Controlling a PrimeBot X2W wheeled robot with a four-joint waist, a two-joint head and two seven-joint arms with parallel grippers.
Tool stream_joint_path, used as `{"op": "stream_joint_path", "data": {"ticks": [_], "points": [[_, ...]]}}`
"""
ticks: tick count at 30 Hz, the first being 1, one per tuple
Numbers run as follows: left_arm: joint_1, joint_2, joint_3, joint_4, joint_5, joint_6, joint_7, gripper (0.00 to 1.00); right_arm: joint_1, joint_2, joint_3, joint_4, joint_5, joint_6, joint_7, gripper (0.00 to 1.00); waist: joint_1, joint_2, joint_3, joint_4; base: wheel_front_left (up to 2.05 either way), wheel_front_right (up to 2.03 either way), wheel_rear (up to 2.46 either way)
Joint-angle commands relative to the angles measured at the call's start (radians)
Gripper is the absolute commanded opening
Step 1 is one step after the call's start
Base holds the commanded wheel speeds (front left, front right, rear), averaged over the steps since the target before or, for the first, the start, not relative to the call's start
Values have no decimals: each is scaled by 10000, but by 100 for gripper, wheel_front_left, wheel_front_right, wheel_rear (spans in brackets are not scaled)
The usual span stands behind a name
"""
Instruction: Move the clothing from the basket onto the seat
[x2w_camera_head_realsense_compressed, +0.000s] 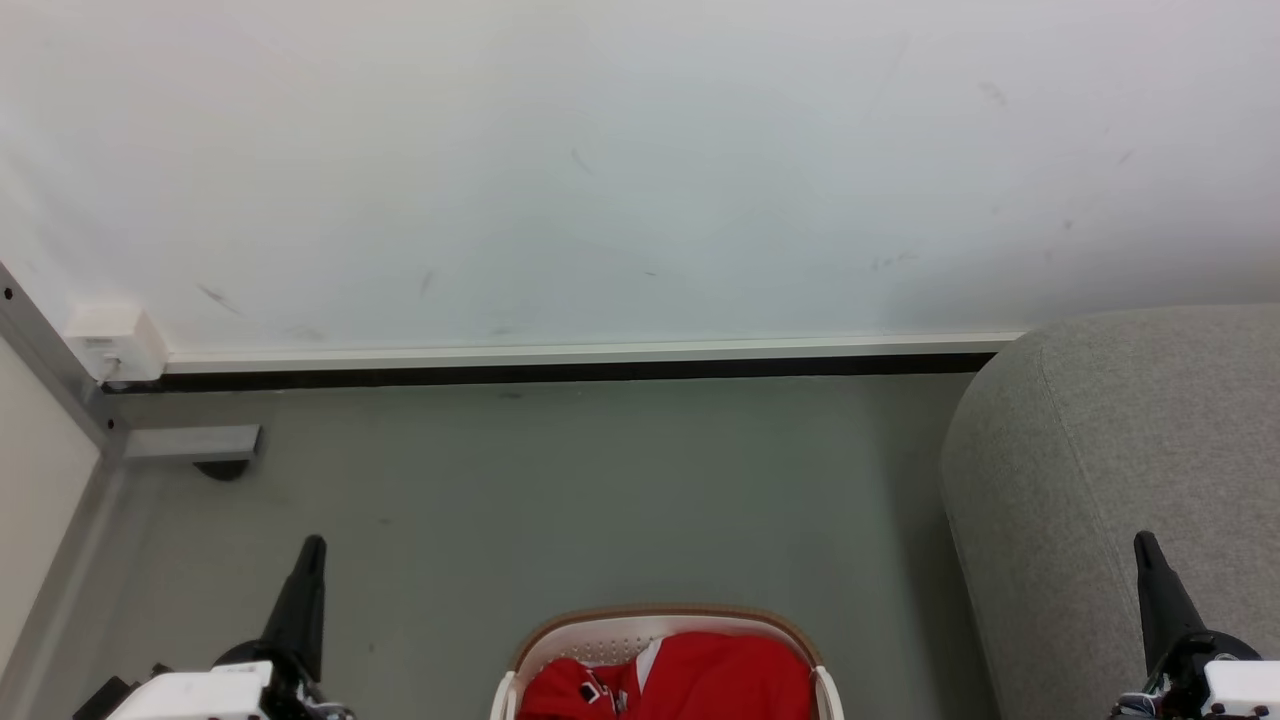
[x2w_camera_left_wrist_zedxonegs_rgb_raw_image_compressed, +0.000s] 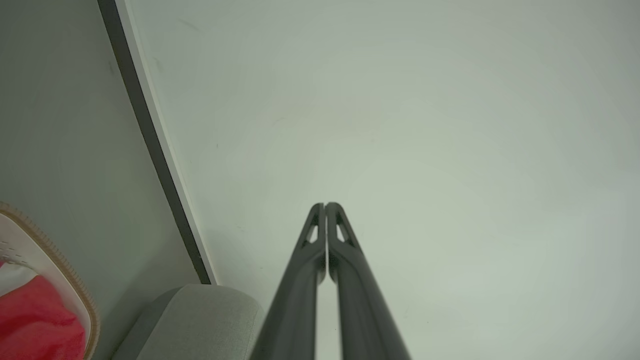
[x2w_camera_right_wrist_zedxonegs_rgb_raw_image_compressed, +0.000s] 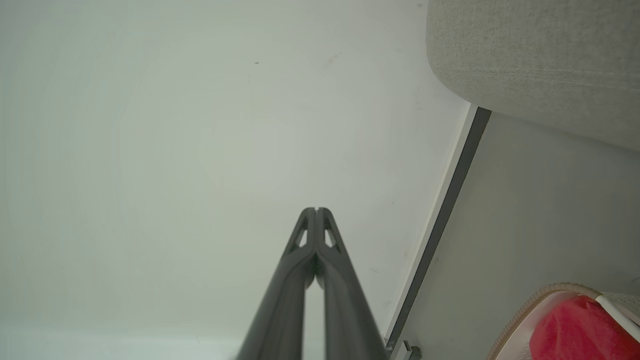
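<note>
Your left pincer and right pincer sit low at either side, both pressed shut, holding nothing. Between them, at the bottom edge, the basket holds the red clothing. Bare grey floor runs to the white wall. The grey seat rises right of the basket, behind your right pincer. A metal frame edges the left.

left claw, right claw: long dark tapered fingers, triangular cut-outs near tips; white wrist housings behind, black joints.
</note>
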Motion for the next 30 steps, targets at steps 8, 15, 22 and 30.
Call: {"op": "stream_joint_path", "data": {"ticks": [8, 15, 22, 30], "points": [[-97, 18, 16, -32, -143, -42, 31, 0, -119, -68, -37, -50, 6, -23, 24, 0, 0, 0, 0, 0, 0, 0, 0], [-97, 18, 16, -32, -143, -42, 30, 0, -119, -68, -37, -50, 6, -23, 24, 0, 0, 0, 0, 0, 0, 0, 0], [-97, 18, 16, -32, -143, -42, 31, 0, -119, -68, -37, -50, 6, -23, 24, 0, 0, 0, 0, 0, 0, 0, 0], [-97, 18, 16, -33, -143, -42, 31, 0, -119, -68, -37, -50, 6, -23, 24, 0, 0, 0, 0, 0, 0, 0, 0]]}}
